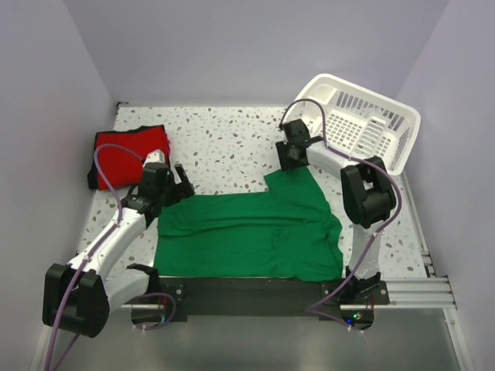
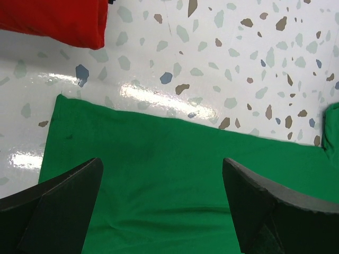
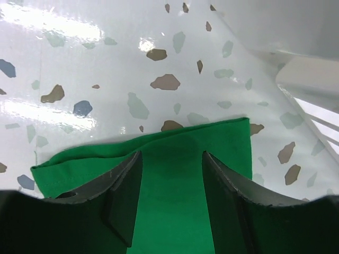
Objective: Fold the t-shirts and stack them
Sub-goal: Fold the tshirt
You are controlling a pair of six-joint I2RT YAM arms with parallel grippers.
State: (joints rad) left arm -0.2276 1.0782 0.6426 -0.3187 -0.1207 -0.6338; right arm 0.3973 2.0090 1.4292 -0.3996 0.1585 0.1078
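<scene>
The green t-shirt [image 1: 247, 232] lies spread flat near the table's front, one sleeve pointing to the back right. The red t-shirt [image 1: 124, 154] lies folded at the back left. My left gripper [image 1: 176, 185] is open and empty over the green shirt's back-left edge [image 2: 175, 159]; the red shirt's corner [image 2: 53, 18] shows at the upper left of that view. My right gripper [image 1: 292, 158] is open over the green sleeve's end [image 3: 172, 201], one finger on each side of a strip of cloth, with the sleeve hem just beyond the fingertips [image 3: 135, 164].
A white slatted basket [image 1: 363, 127] stands tilted at the back right, close behind the right gripper; its white edge shows in the right wrist view [image 3: 312, 84]. A black rail [image 1: 255, 292] runs along the front edge. Walls close in on three sides.
</scene>
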